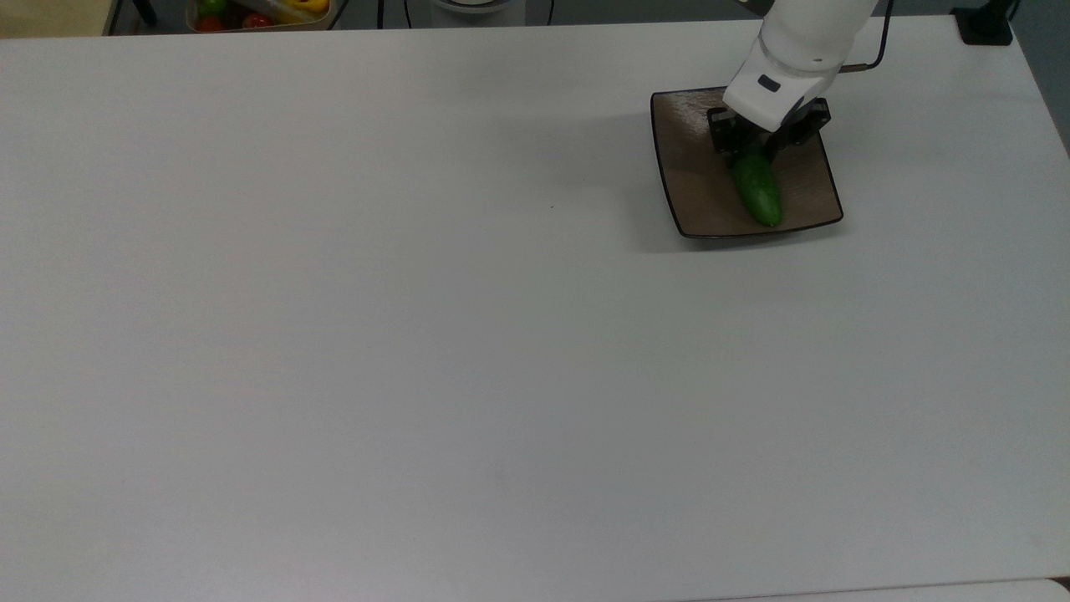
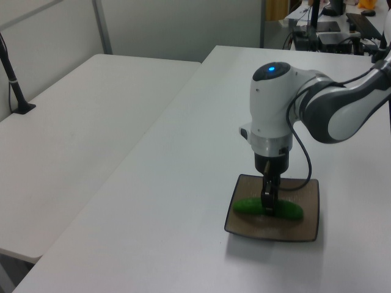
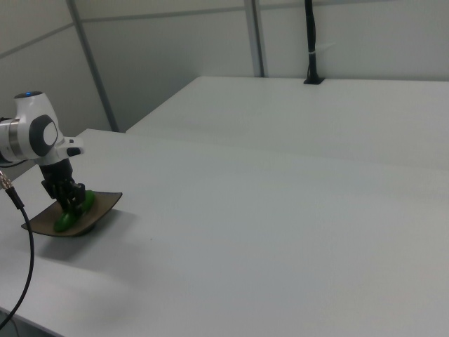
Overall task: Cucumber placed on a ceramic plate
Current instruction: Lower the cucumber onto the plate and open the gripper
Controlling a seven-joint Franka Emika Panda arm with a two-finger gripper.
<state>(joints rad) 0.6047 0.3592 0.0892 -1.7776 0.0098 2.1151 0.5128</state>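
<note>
Cucumber (image 1: 759,194) lies on the ceramic plate (image 1: 685,167), and we find the gripper (image 1: 751,155) closed around it near its middle, the fingers pinching it from both sides. In the top view the cucumber runs from under the gripper toward the plate's near edge, its free rounded tip close to the rim. In the left view the cucumber (image 2: 269,208) stretches across the plate (image 2: 305,227) sideways, with the gripper (image 2: 268,209) coming straight down onto it from the white wrist above — the dark fingers stand upright. We cannot tell whether the cucumber's underside fully rests on the plate or hangs just over it; it looks at least touching. In the right view the plate (image 3: 105,203) sits at the right view's far left, tilted-looking with its upturned corner, the cucumber (image 3: 69,216) green on top of it and the gripper (image 3: 72,204) over it. The plate stands on a white table (image 1: 418,334), near the top view's upper right. At the top view's upper left edge, beyond the table, we note a tray of produce pieces (image 1: 251,12) — red, yellow and green.
</note>
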